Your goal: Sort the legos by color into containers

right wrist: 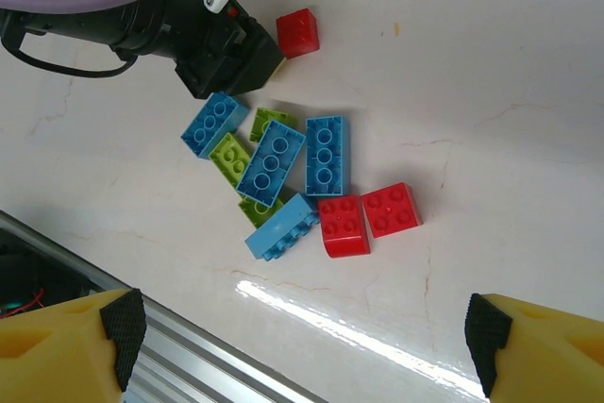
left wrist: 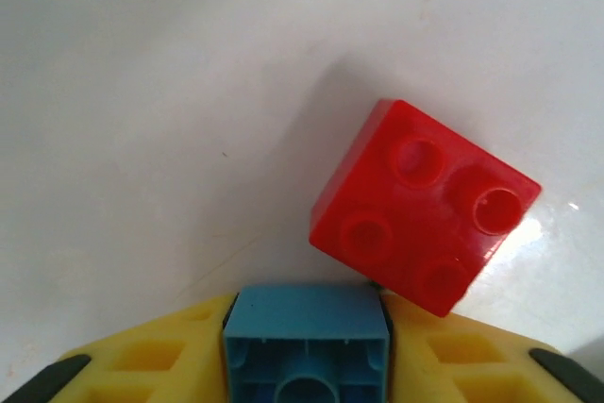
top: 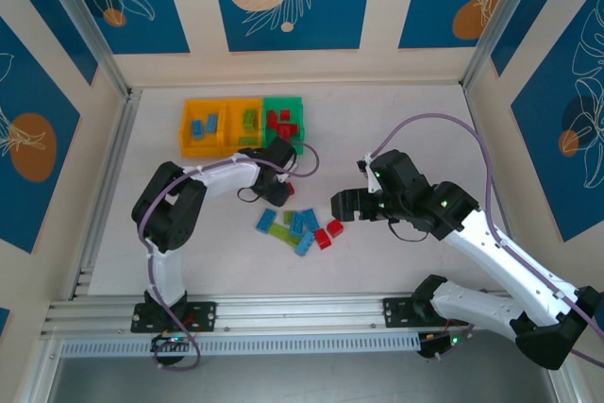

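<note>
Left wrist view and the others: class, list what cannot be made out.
Blue brick, left wrist view: lower part cut off by the bottom edge.
Lime bricks, right wrist view: partly under blue bricks, so their count is unclear.
Bricks in the bins, top view: too small to count.

The flat white table (top: 406, 129) carries a row of three joined open plastic bins (top: 186, 127), two orange-yellow and one green, toward its far side. Nearer the middle lies a loose cluster of small studded plastic bricks (right wrist: 272, 162) in blue, lime green and red, several touching. One red square brick (right wrist: 298, 32) lies apart from them.
</note>
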`<move>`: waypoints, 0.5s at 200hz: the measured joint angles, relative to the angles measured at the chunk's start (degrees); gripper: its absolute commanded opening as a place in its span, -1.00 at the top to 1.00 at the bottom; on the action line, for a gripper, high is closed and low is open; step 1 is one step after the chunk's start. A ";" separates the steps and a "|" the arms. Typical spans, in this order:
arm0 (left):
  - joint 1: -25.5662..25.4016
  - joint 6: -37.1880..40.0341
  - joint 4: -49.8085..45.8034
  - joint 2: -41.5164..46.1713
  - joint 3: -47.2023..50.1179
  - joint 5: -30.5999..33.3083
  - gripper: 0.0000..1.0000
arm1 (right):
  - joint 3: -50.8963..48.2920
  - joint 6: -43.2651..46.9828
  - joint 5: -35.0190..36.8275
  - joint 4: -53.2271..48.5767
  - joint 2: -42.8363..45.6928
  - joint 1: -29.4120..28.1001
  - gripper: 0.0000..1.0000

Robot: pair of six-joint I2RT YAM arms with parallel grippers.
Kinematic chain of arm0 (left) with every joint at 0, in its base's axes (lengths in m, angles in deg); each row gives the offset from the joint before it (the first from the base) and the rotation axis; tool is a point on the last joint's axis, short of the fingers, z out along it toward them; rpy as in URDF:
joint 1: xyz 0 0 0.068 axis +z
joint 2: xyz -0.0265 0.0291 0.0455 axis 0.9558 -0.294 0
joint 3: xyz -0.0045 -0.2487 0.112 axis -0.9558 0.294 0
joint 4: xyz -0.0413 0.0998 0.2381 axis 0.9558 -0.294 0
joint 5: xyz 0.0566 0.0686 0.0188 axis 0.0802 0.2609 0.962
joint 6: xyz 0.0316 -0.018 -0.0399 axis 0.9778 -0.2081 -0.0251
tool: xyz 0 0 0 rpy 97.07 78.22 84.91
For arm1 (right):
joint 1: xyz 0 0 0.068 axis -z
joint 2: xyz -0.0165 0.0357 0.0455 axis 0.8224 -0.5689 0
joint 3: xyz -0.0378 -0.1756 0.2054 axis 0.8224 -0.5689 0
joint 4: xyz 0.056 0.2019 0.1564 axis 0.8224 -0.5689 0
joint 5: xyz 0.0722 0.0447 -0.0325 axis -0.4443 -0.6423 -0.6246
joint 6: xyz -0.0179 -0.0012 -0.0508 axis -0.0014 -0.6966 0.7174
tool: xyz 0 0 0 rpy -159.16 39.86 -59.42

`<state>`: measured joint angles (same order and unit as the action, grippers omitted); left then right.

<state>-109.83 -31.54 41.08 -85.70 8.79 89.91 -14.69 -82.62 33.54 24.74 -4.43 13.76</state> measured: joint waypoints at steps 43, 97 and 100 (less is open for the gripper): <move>0.07 -1.01 0.90 3.85 2.60 3.10 0.45 | 0.17 -0.48 -3.04 -0.15 -0.70 0.00 -0.81; 9.33 -9.38 3.87 17.25 3.37 10.08 0.46 | 1.86 -2.43 -2.01 -0.79 -0.24 0.04 -0.82; 10.62 -9.97 4.20 17.51 3.19 10.14 0.47 | 1.88 -2.60 -1.92 -0.79 -0.20 0.04 -0.82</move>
<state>-99.21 -41.51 45.28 -68.19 11.99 100.05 -12.81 -85.23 31.61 23.95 -4.63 13.81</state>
